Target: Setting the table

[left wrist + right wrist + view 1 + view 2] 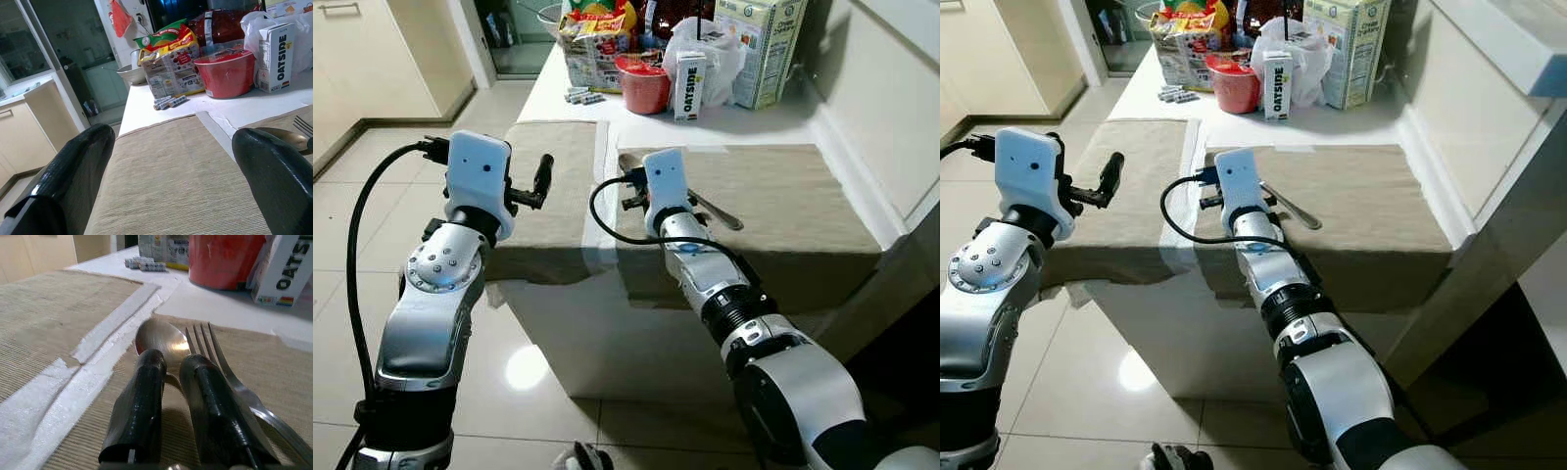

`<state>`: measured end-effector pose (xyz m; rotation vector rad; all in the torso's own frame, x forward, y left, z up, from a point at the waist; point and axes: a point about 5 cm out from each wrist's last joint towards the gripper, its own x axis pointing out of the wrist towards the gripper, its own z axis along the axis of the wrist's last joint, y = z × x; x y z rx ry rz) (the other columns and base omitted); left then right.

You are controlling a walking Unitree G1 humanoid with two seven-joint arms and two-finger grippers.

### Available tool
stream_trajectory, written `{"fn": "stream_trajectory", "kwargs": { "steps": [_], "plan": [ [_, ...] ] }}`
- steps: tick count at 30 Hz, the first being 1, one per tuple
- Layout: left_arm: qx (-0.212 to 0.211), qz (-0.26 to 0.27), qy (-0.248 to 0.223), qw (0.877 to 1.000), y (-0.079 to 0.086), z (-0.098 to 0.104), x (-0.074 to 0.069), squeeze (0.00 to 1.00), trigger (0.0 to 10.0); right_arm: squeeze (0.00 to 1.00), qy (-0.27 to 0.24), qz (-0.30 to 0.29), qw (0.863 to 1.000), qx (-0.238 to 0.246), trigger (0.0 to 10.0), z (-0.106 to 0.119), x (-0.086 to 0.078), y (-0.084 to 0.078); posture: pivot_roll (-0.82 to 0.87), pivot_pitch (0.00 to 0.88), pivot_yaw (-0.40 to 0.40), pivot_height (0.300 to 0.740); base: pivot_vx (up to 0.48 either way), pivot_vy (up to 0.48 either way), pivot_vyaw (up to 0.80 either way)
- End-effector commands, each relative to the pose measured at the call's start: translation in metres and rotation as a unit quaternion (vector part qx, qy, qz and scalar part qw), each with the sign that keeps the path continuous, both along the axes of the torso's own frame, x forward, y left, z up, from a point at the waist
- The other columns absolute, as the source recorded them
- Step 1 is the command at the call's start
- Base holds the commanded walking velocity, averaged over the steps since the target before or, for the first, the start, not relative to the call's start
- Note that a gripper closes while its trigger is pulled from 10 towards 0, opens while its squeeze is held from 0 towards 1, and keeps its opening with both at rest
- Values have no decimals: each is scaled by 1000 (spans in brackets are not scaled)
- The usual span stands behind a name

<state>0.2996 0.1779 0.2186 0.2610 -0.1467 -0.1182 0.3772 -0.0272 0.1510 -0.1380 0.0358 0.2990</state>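
Right gripper [171, 377] is low on the right-hand beige woven placemat [783, 196], black fingers nearly pressed together over the handle of a shiny metal spoon [159, 340]; whether they pinch it, cannot tell. Silver metal fork [220, 360] lies touching alongside the spoon, on the same mat. Left gripper [171, 161] hovers over the left-hand beige woven placemat [558, 176], fingers spread wide, holding nothing. Red plastic bowl [643, 86] and white OATSIDE carton [690, 86] stand further back on the white table [754, 125].
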Motion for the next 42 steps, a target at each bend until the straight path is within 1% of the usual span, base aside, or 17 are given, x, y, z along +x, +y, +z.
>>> {"fn": "stream_trajectory", "kwargs": {
  "steps": [1,5,13,15,16,17,18,19,20,21,22,23,28,29,30,39,42],
  "plan": [
    [4,4,-9,1000,1,5,3,0,10000,0,-13,14,1000,-5,10000,4,-2,8,96,26,92,740,0,0,0],
    [3,4,-10,1000,0,5,4,0,10000,0,4,10,1000,-7,10000,-2,-2,7,98,23,90,740,0,0,0],
    [0,5,-13,1000,1,6,7,0,10000,0,7,11,1000,-4,10000,-4,-3,8,90,12,90,740,0,0,0],
    [-1,6,-15,1000,1,7,8,0,10000,0,-23,11,1000,2,10000,4,-3,9,89,10,90,740,0,0,0],
    [-2,6,-16,1000,1,8,9,0,10000,0,-48,10,999,17,10000,12,-2,9,87,8,89,740,0,0,0],
    [-6,7,-18,1000,1,8,10,0,10000,0,-98,3,995,33,10000,25,-2,8,85,6,90,740,0,0,0],
    [-7,7,-19,1000,1,9,10,0,10000,0,-116,-1,993,33,10000,30,-2,7,85,6,90,740,0,0,0],
    [-7,7,-19,1000,1,9,10,0,10000,0,-116,-1,993,33,10000,30,-2,7,85,6,90,740,0,0,0],
    [-10,8,-21,1000,1,9,11,0,10000,0,-155,-12,987,42,10000,42,-2,3,79,4,91,740,0,0,0],
    [-12,7,-22,1000,0,9,10,0,10000,0,-172,-19,984,52,10000,47,-3,0,77,4,92,740,0,0,0],
    [-12,7,-22,1000,0,9,10,0,10000,0,-172,-19,984,52,10000,47,-3,0,77,4,92,740,0,0,0],
    [-14,6,-21,1000,-1,8,11,0,10000,0,-190,-25,980,54,10000,53,-3,-4,73,2,90,740,0,0,0],
    [-19,4,-15,1000,-2,5,11,0,10000,0,-183,-37,981,50,10000,47,-3,-13,70,1,89,740,0,0,0],
    [-21,4,-13,1000,-2,4,11,0,10000,643,-181,-41,982,46,10000,45,-3,-16,67,0,86,740,0,0,0],
    [-23,5,-11,1000,-2,3,11,0,10000,1000,-171,-39,983,47,10000,41,-3,-18,67,0,86,740,0,0,0],
    [-27,6,-10,1000,-4,0,10,0,10000,1000,-114,-33,992,33,10000,18,-5,-24,53,0,75,740,0,0,0],
    [-29,7,-10,1000,-4,-1,10,0,10000,1000,-118,-24,992,27,10000,17,-7,-26,49,0,71,740,0,0,0]
  ]
}}
